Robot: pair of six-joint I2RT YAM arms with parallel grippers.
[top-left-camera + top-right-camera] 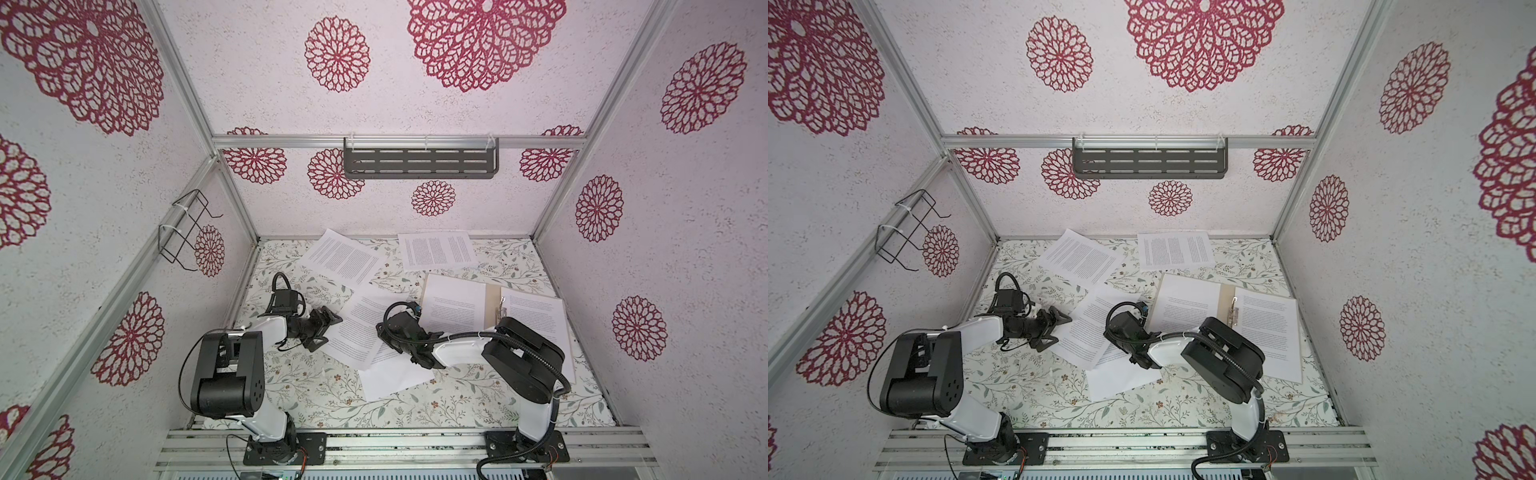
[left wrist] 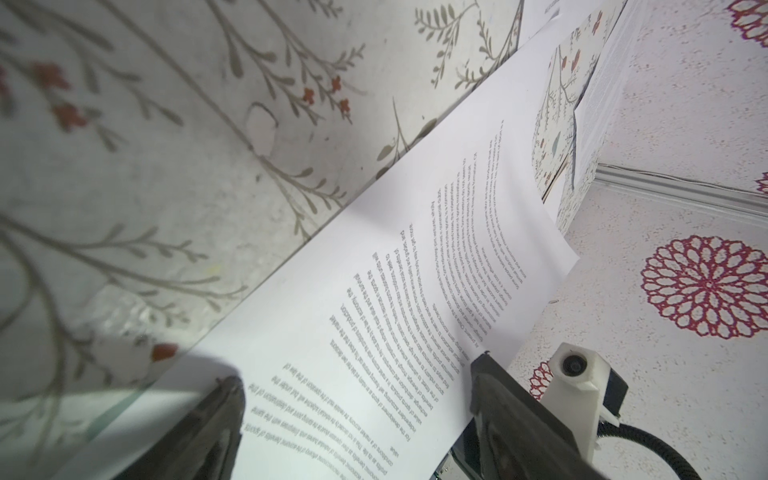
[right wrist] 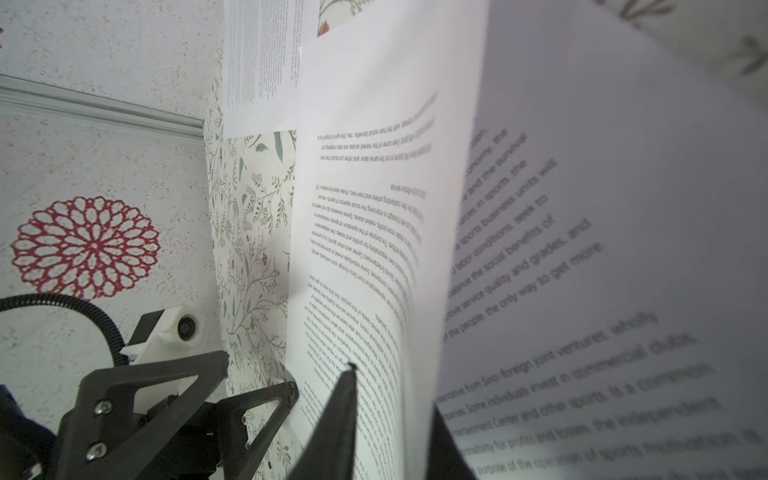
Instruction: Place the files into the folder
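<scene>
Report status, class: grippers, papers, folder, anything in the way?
Left gripper open at middle sheet's edge. Right gripper shut on its opposite edge. Folder open, two sheets on it. Right arm's elbow hangs over folder.

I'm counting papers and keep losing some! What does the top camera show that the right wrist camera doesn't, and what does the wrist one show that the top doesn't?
Only a top view: the open folder with two sheets lying on it.
Only the right wrist view: the right gripper up close, its fingers on either side of the middle sheet at its edge, with print big enough to read.
Both: the open left gripper, the middle sheet, and a sheet near the back wall.
</scene>
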